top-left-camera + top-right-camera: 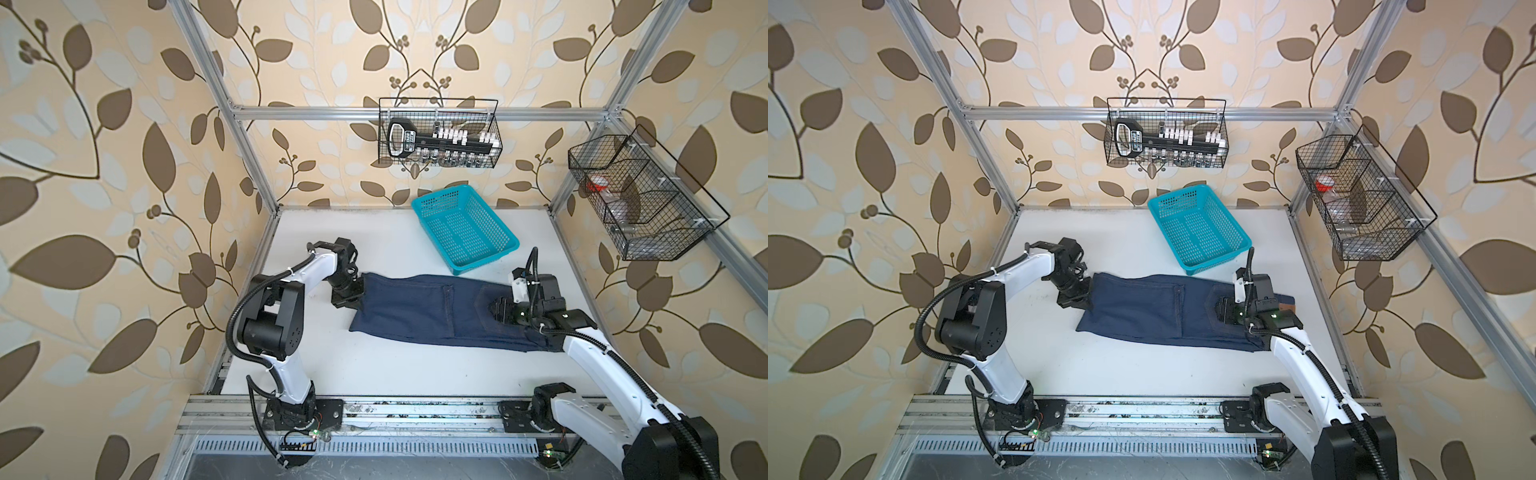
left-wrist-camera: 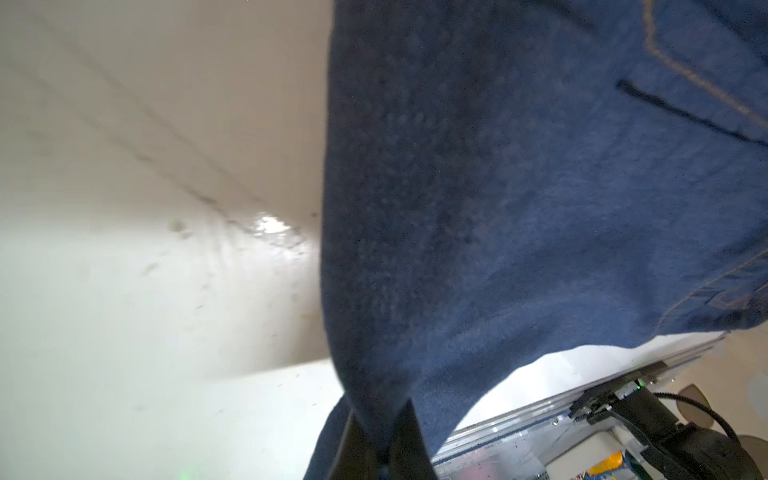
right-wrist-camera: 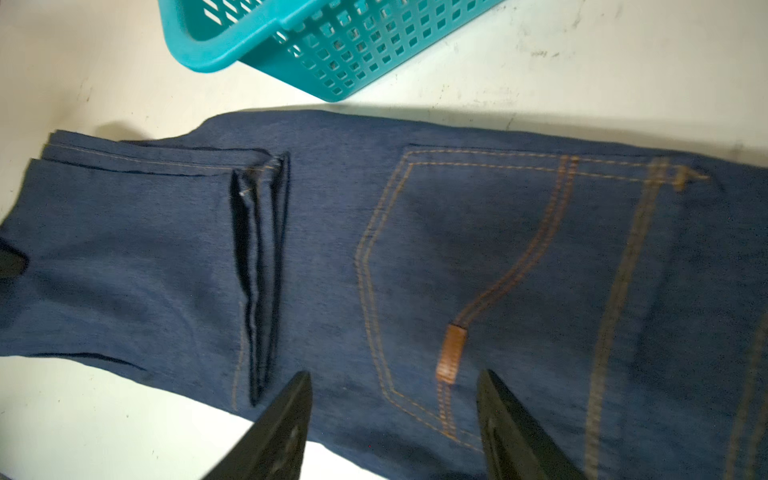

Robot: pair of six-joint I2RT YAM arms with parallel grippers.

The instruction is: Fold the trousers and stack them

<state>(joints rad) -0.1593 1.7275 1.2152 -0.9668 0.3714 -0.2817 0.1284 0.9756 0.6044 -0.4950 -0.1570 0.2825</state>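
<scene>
- Left hand [image 1: 357, 296]: is it closed on something?
- Yes. Your left hand has its jaws together on the folded edge of the trousers [image 1: 415, 311], at the end far from the waistband. In the left wrist view, cloth is pinched between the fingers [image 2: 411, 444].
- And my right hand [image 3: 395, 382]?
- Its jaws stand apart and hold nothing. It hangs just over the back pocket [image 3: 478, 257].
- Where do the trousers lie?
- Flat on the table [image 1: 374, 374], between your two hands, just beside the basket [image 1: 465, 228] and outside it. The legs are doubled back, and the hems [image 3: 257, 270] lie near the pocket.
- Which step is this?
- I judge it is dragging the trousers left, before the next fold. You should pull the pinched edge left, away from the waistband, keeping it low so that the layers do not slide. Your right hand must leave the pocket, or press the waistband, before the next fold comes down. Stacking is not yet done.
</scene>
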